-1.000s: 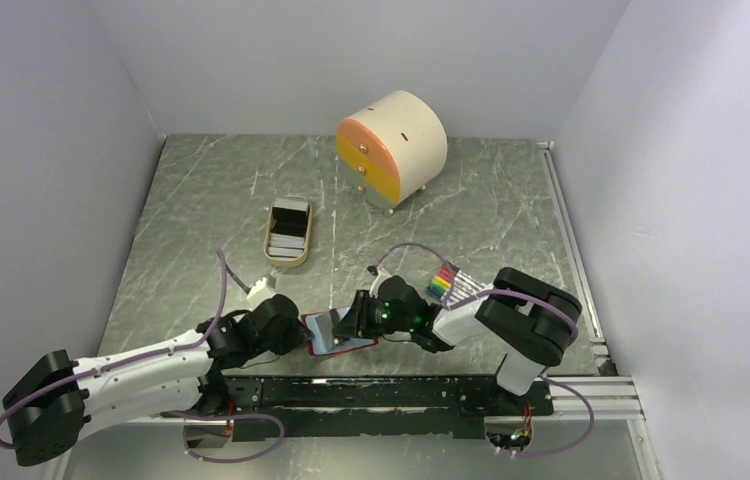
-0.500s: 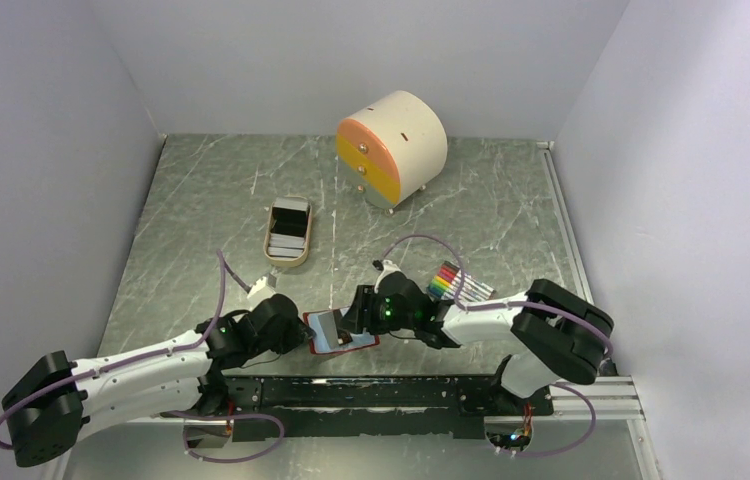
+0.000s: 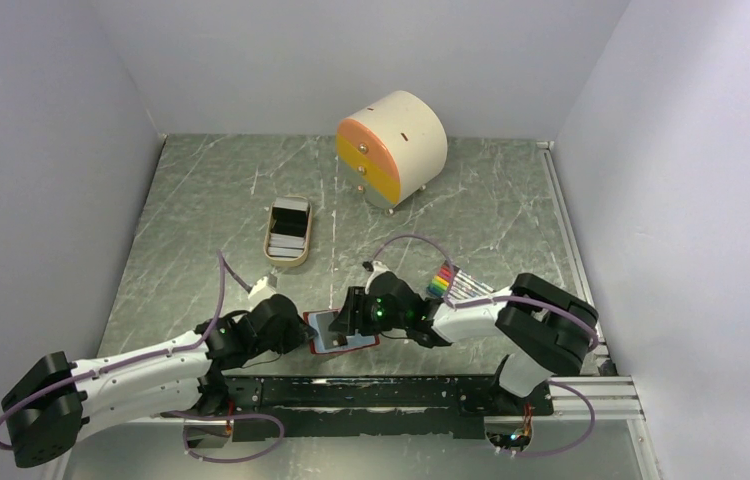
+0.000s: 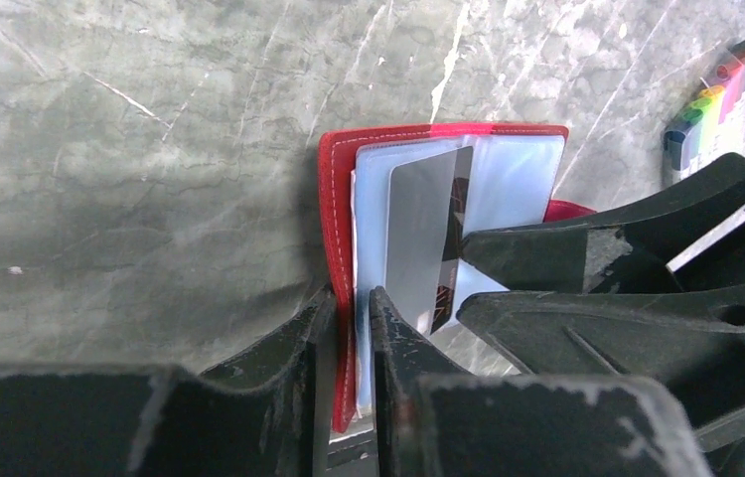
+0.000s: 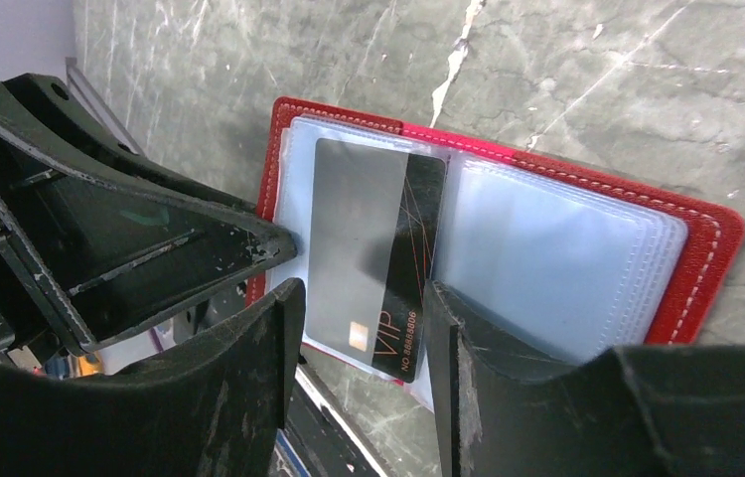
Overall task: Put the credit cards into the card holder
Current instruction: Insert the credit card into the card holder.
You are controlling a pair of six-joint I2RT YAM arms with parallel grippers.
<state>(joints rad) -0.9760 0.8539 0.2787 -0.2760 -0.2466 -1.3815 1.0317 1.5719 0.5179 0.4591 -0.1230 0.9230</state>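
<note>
card holder (image 3: 339, 332) lies open and flat on the marble table (image 3: 201, 200), at the near edge between the two arms, red cover down and pale blue sleeves up.

left gripper (image 4: 351, 308): fingers pressed nearly together, pinching the card holder's outer edge, red cover plus the sleeve stack, from the near side. in the top view it (image 3: 296, 335) sits at the holder's left side.

right gripper (image 5: 364, 298): fingers spread, one on each side of the card (image 5: 369, 248). a strip of sleeve shows between the card and the finger nearer the left gripper; the other finger is at the card's dark edge, contact not clear.

card: half silver-grey, half dark with gold "vip" lettering. it lies on the sleeve page on the left gripper's side, long edge along the fold, near end about level with the sleeve edge. cannot tell whether it is inside a sleeve or on top. left wrist view shows the same card (image 4: 418, 238) on the holder (image 4: 518, 184).

more cards (image 3: 288, 228) sit in a tan oval tray (image 3: 271, 250) further back, well apart. rainbow sticks (image 3: 444, 280) lie just beside the right arm. a round cream cabinet (image 3: 421, 130) stands at the back.
</note>
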